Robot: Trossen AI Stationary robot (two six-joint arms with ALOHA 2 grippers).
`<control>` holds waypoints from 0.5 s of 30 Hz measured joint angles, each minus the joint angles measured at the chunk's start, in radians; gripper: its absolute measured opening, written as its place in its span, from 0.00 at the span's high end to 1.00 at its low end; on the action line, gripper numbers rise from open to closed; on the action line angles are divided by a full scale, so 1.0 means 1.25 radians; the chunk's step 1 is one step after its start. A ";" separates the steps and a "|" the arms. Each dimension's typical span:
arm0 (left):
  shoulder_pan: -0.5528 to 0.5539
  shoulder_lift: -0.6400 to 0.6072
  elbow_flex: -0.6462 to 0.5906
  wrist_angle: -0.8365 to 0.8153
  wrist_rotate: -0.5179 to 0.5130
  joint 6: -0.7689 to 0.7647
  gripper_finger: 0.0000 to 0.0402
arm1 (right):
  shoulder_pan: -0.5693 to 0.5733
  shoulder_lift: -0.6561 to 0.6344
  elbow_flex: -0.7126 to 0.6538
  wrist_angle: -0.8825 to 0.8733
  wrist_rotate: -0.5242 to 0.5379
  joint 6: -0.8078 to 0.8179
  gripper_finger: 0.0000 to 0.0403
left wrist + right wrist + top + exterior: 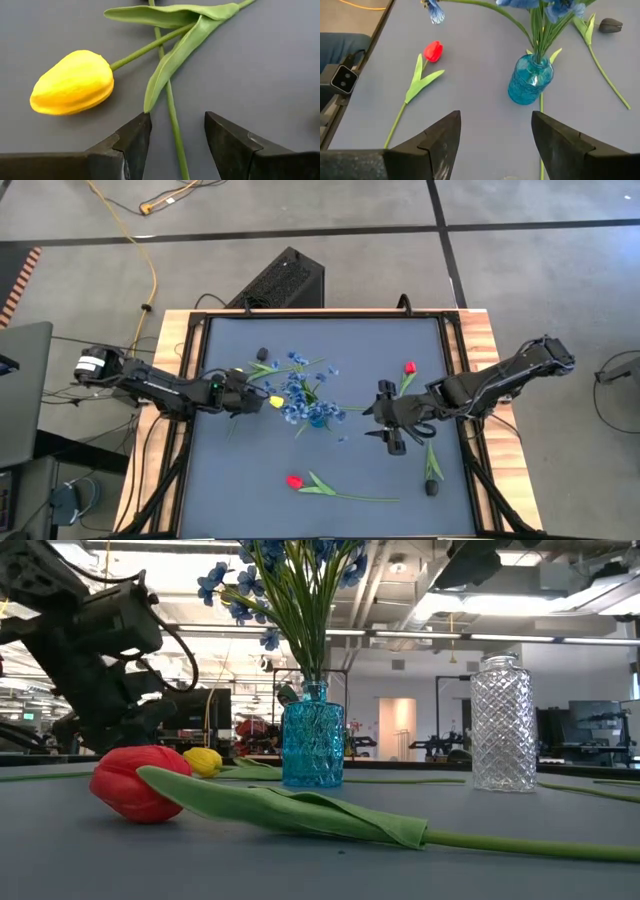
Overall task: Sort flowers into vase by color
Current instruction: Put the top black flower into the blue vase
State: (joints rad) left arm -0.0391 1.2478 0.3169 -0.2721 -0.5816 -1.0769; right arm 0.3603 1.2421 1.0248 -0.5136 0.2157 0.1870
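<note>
A: Where is the left tool (174,137) right now?

B: Low over the table (240,480), fingers parted, with a thin green stem (173,115) running between the two tips. Nothing is clamped. A yellow tulip (73,82) lies just ahead of it and to one side, its own stem crossing the other one beside a long leaf.

A: And the right tool (495,135)?

B: Also spread wide and holding nothing. It hangs above the table, facing the blue glass vase (530,80), which stands a little way ahead of it with the blue blossom sprays (300,395) already in it.

A: The other flowers?

B: One red tulip (433,51) lies flat ahead of the right tool, off to one side of the vase. A second red tulip (294,481) rests on the table near its front edge, well apart from both tools. In the low view a clear glass vase (502,723) stands beside the blue one.
</note>
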 joint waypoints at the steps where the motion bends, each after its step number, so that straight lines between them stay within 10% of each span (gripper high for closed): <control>1: 0.000 0.000 -0.006 0.013 0.004 0.004 0.56 | 0.000 0.000 0.000 -0.003 0.000 0.004 0.33; 10: -0.031 0.001 -0.015 0.048 0.015 0.028 0.94 | 0.000 0.001 0.000 -0.009 0.001 0.038 0.33; 15: -0.027 0.001 0.018 0.025 0.041 0.047 0.99 | 0.004 0.001 0.000 -0.009 0.000 0.061 0.33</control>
State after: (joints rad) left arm -0.0730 1.2489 0.3391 -0.2407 -0.5308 -1.0185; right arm 0.3654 1.2430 1.0248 -0.5250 0.2153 0.2628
